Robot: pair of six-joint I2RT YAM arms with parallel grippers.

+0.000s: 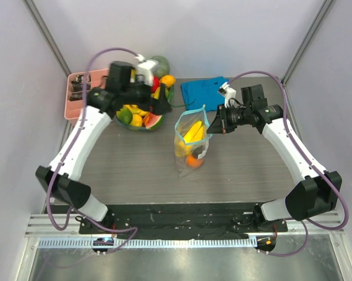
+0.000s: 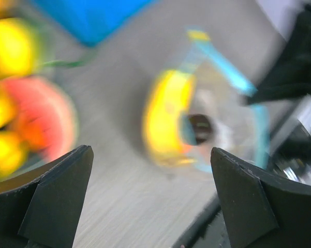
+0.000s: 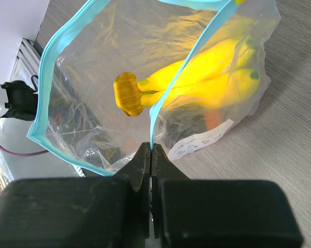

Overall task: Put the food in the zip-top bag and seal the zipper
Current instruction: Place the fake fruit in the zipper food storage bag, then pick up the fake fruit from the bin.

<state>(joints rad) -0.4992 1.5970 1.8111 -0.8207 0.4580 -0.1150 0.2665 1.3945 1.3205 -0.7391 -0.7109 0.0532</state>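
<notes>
The right gripper [image 3: 151,155] is clamped on the zipper [image 3: 41,62] at the mouth edge of the zip-top bag [image 1: 192,140], centre frame, banana bunch [image 3: 212,72] inside. The left gripper [image 2: 150,155], jaws spread wide, hangs by the fruit bowl [image 1: 142,124], upper left; bare table [image 1: 129,170] lies below.

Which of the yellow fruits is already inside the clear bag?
The banana bunch: it lies inside the zip-top bag, while the other yellow fruits sit outside, piled by the watermelon slice.

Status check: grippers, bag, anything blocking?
Left gripper open, empty, by the fruit bowl. Right gripper shut on the zipper, zip-top bag mouth open. Banana bunch and orange inside; unsealed. Nothing blocking the mouth.
</notes>
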